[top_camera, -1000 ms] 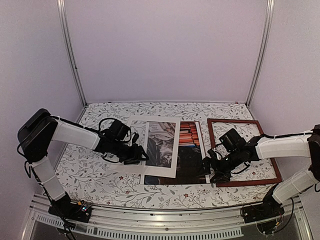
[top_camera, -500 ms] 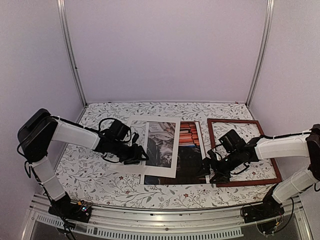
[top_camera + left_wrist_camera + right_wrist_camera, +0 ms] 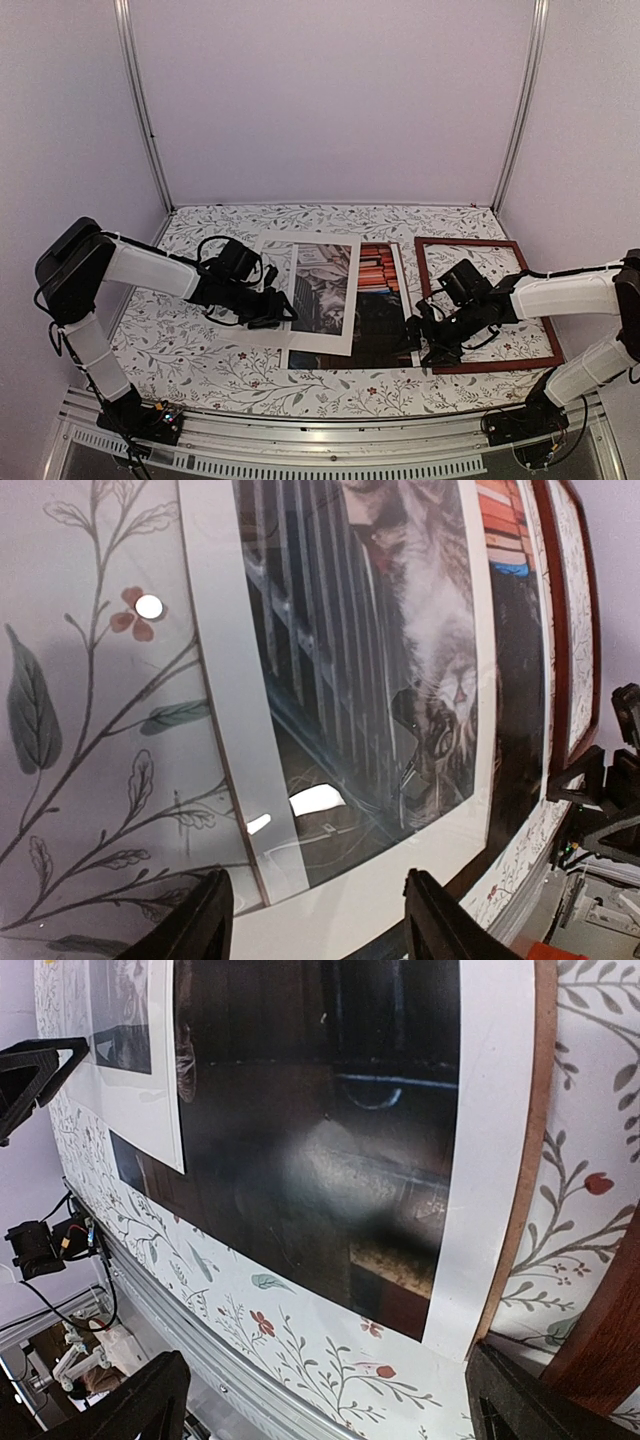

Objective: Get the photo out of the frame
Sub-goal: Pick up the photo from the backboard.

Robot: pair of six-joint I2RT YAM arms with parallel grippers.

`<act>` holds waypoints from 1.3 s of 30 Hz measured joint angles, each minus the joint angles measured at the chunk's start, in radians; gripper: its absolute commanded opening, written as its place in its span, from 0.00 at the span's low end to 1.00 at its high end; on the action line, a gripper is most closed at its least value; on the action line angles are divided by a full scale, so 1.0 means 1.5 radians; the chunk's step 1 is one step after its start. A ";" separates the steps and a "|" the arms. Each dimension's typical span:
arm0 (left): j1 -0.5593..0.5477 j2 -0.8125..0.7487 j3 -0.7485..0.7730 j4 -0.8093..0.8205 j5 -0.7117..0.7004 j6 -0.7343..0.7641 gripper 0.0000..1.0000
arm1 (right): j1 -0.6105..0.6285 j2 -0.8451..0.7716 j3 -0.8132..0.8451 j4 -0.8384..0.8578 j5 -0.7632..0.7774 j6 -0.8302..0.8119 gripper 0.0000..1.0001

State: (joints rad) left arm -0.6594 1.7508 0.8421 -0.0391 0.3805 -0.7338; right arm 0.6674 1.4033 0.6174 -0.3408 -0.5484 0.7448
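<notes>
The photo lies flat in the middle of the table on a brown backing board. Its red-orange books, dark lower part and white right border show. A glossy white-bordered sheet covers its left part, and the cat shows inside that border. The frame lies to the right with tablecloth showing through it. My left gripper is open, its jaws either side of the sheet's near left border. My right gripper is open wide over the photo's near right corner, beside the frame's left rail.
The floral tablecloth covers the table. A metal rail runs along the near edge, with both arm bases on it. Upright posts and pale walls close the back and sides.
</notes>
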 measured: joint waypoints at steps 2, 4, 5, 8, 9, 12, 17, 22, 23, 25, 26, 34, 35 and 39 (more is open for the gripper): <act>0.000 0.000 0.000 0.000 0.000 0.000 0.61 | 0.000 -0.001 0.000 -0.004 0.004 0.000 0.99; 0.000 0.000 0.000 0.000 0.000 0.000 0.61 | 0.000 -0.004 0.000 -0.008 0.008 0.000 0.99; 0.000 0.000 0.000 0.000 0.000 0.000 0.61 | 0.000 -0.005 0.000 -0.009 0.009 0.000 0.99; 0.000 0.000 0.000 0.000 0.000 0.000 0.61 | 0.000 -0.005 0.000 -0.009 0.009 0.000 0.99; 0.000 0.000 0.000 0.000 0.000 0.000 0.61 | 0.000 -0.005 0.000 -0.009 0.009 0.000 0.99; 0.000 0.000 0.000 0.000 0.000 0.000 0.61 | 0.000 -0.005 -0.001 -0.008 0.009 0.000 0.99; 0.000 0.000 0.000 0.001 0.000 0.000 0.61 | 0.000 -0.005 -0.003 -0.003 0.004 0.001 0.99; 0.000 0.000 -0.001 0.003 0.000 0.000 0.61 | 0.000 -0.005 -0.006 0.006 -0.003 0.001 0.99; 0.000 0.000 -0.001 0.004 0.000 -0.001 0.61 | 0.000 -0.005 -0.007 0.007 -0.004 0.002 0.99; 0.000 0.000 -0.002 0.004 0.000 -0.001 0.61 | 0.000 -0.005 -0.007 0.008 -0.005 0.003 0.99; 0.000 0.000 -0.002 0.005 0.000 -0.001 0.61 | 0.000 -0.005 -0.007 0.008 -0.005 0.003 0.99; 0.000 0.002 -0.002 0.008 0.001 -0.001 0.61 | -0.001 -0.003 -0.009 0.015 -0.008 0.008 0.99; 0.000 0.002 -0.002 0.008 0.001 -0.001 0.61 | 0.000 -0.003 -0.011 0.022 -0.011 0.011 0.99; 0.000 0.003 -0.002 0.011 0.002 -0.001 0.61 | 0.000 -0.004 -0.019 0.045 -0.023 0.022 0.99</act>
State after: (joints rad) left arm -0.6594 1.7550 0.8398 -0.0223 0.3840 -0.7345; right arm 0.6670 1.3979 0.5884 -0.2737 -0.5823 0.7773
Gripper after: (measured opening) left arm 0.606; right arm 0.989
